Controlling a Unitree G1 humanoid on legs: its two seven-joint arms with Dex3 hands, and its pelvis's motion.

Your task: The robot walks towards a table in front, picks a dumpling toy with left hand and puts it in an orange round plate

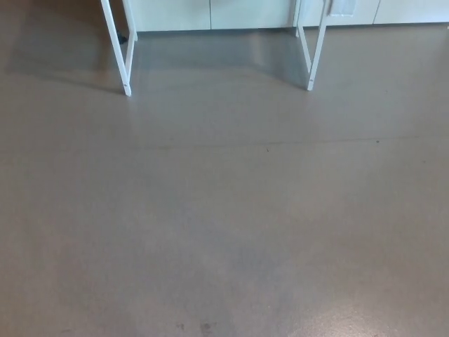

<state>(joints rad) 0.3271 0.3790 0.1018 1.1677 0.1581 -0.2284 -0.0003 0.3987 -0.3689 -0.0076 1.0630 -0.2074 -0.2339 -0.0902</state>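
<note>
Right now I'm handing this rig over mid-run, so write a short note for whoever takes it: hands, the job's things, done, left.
Hands: neither shows in the head view.
Scene: bare grey floor; two white table legs stand ahead at the top, pale cabinets behind.
Things: tabletop, dumpling toy and orange plate are out of frame.
Done: nothing visible.
Left: walk up to the table, pick the toy with the left hand, put it in the plate.

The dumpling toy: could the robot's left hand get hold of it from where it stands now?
Probably not. Only bare floor and two white table legs far ahead show; neither the toy nor either hand is in view.
</note>
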